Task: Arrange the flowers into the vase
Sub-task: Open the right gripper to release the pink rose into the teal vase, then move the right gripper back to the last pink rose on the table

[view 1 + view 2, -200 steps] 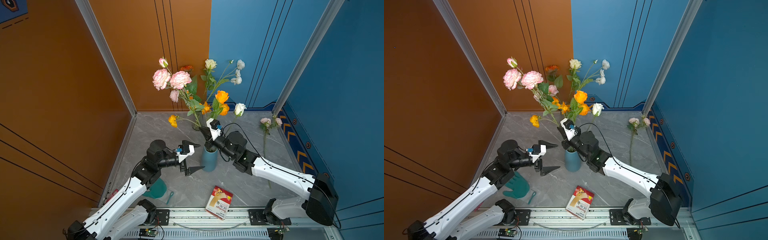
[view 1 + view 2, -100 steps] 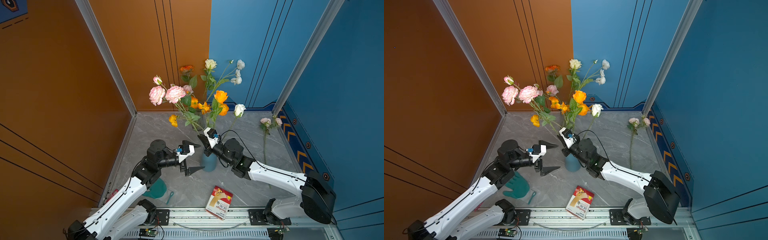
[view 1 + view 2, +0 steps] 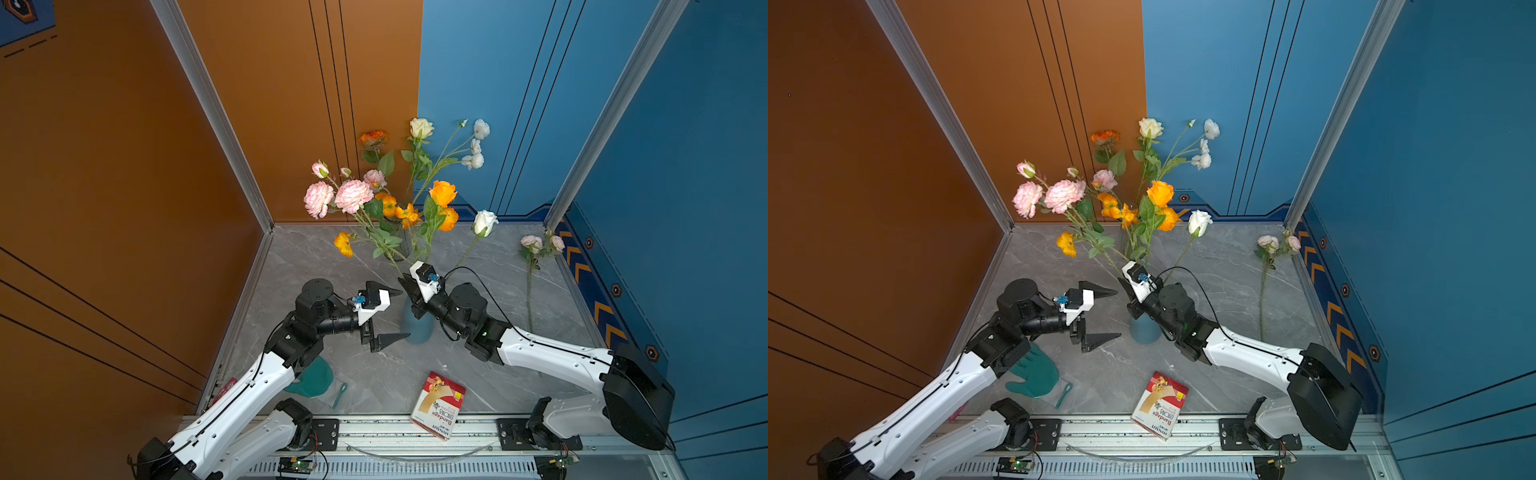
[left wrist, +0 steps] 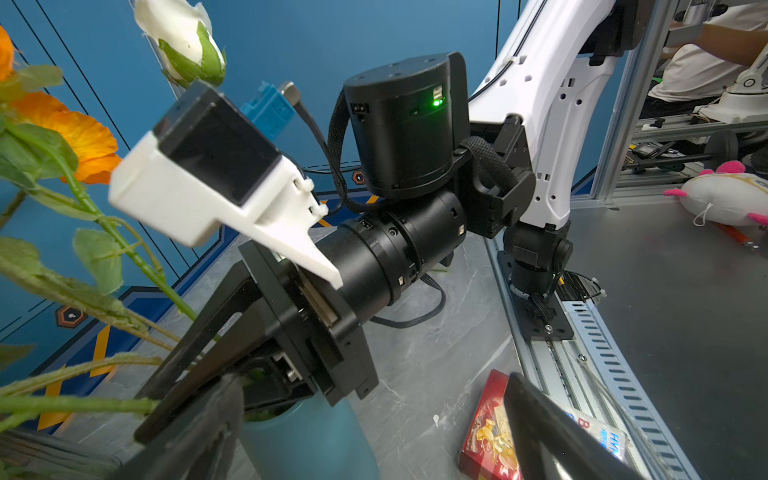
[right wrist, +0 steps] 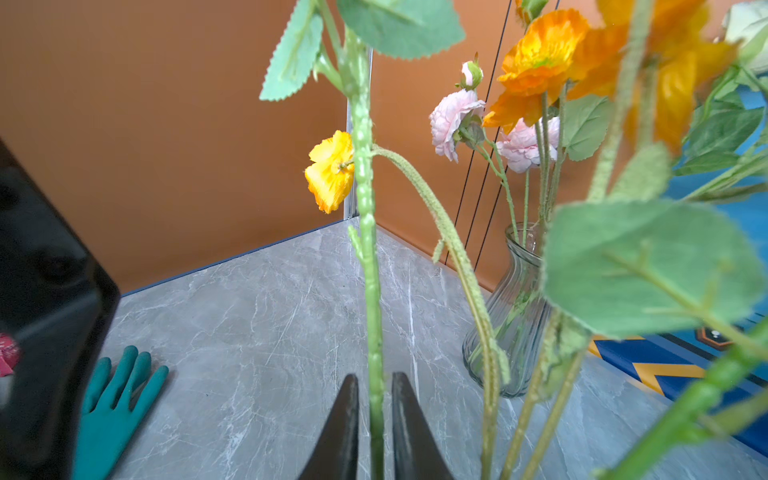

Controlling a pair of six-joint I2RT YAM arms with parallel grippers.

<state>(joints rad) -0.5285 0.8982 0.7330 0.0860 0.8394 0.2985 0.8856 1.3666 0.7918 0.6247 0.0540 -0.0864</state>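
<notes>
You're most of the way through. Most of the flowers [image 3: 442, 193] already stand as a loose spray in the middle of the desk [image 3: 316, 257]. Several stems drop into the blue vase [image 3: 417, 332], and the right wrist view shows a few more standing in a clear glass vase [image 5: 515, 316] just beyond it, on the far side. What's left, as I read it, is the pale pink flower [image 3: 530, 291] lying flat at the far right of the desk by the blue wall, well apart from both vases.

Your right claw [image 5: 374, 376] sits over the mouth of the blue vase with a thick green stem [image 5: 368, 249] running between its fingers. They are only slightly parted, with a sliver of gap on each side, so it looks to be straddling the stem rather than pinching it. Whether the stem's foot is seated inside the vase is hidden. Your left claw [image 3: 405, 313] is spread wide and empty, hovering just left of the blue vase.

The flowers have long, thin green stems, some of them leafy, and orange, pink and cream blooms. The pink heads lean left, while the cream and white ones rise toward the far wall.
</notes>
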